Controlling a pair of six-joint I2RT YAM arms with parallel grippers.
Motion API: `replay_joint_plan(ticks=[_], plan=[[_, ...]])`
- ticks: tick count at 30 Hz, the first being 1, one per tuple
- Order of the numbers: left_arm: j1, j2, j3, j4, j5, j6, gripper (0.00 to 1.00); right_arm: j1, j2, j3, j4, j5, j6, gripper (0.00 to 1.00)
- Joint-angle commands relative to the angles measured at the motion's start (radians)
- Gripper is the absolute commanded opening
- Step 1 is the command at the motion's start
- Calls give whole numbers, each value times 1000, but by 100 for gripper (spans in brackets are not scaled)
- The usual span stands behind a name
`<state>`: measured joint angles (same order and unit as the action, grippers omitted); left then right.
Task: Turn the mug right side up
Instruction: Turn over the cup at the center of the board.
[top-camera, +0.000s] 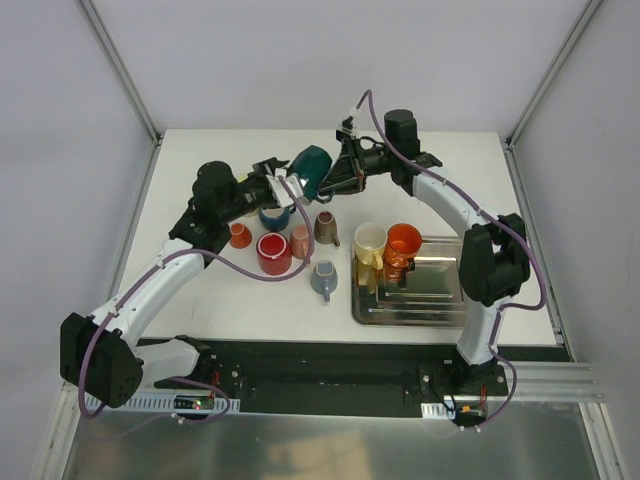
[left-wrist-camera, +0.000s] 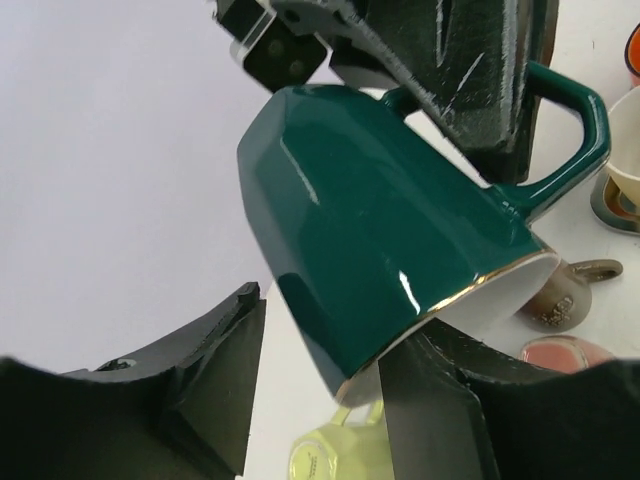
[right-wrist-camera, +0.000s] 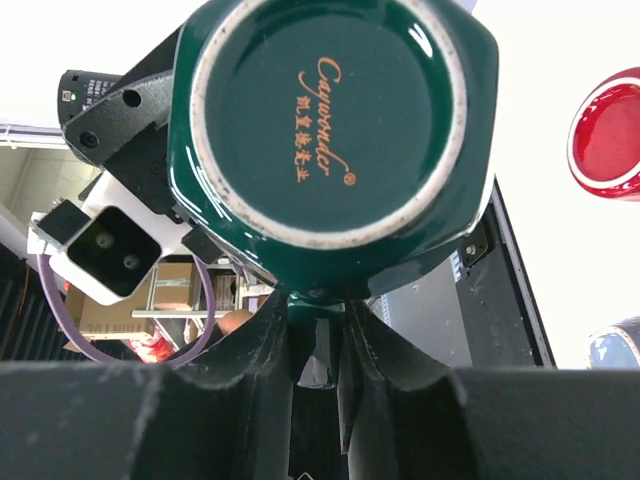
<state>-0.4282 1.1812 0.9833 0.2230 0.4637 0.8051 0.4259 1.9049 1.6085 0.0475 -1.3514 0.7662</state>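
Note:
A dark green mug (top-camera: 312, 165) with a gold rim is held tilted in the air above the back of the table. My right gripper (top-camera: 335, 180) is shut on its handle; in the right wrist view the mug's base (right-wrist-camera: 330, 120) faces the camera above the closed gripper (right-wrist-camera: 318, 340). My left gripper (top-camera: 290, 185) is open around the rim. In the left wrist view (left-wrist-camera: 320, 400) one finger (left-wrist-camera: 430, 420) sits at the mug's (left-wrist-camera: 380, 230) white mouth. The other finger (left-wrist-camera: 200, 380) stands apart from the outer wall.
Below the mug stand several cups: red (top-camera: 273, 252), blue (top-camera: 272, 215), small orange (top-camera: 240, 235), pink (top-camera: 301, 241), brown (top-camera: 326, 228) and grey-blue (top-camera: 324, 280). A metal tray (top-camera: 430, 285) at the right holds a cream mug (top-camera: 369, 243) and an orange mug (top-camera: 404, 243).

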Motion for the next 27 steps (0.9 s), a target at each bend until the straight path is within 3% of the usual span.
replay_joint_plan(ticks=[1, 5, 7, 11, 12, 17, 21, 23, 27], plan=[[-32, 11, -34, 180, 9, 51, 46, 34, -17, 45, 141, -132, 79, 0], [-56, 21, -77, 263, -31, 112, 11, 43, 2, 47, 149, -149, 107, 0], [-60, 21, -72, 263, -46, 100, 0, 39, -1, 36, 153, -140, 102, 1], [-60, -2, -9, 109, -74, 63, 0, 8, -13, 18, 152, -82, 42, 42], [-60, -6, 21, 22, -76, 51, 0, -5, -18, 18, 147, -63, 27, 47], [-60, -20, 196, -414, -82, -58, 0, -87, -56, 59, -108, 88, -226, 57], [-60, -44, 284, -712, -106, -116, 0, -121, -101, 163, -538, 349, -697, 61], [-60, -55, 320, -870, -123, -151, 0, -118, -145, 169, -609, 421, -851, 62], [-60, -77, 345, -1121, -135, -217, 0, -105, -248, 88, -614, 478, -988, 64]])
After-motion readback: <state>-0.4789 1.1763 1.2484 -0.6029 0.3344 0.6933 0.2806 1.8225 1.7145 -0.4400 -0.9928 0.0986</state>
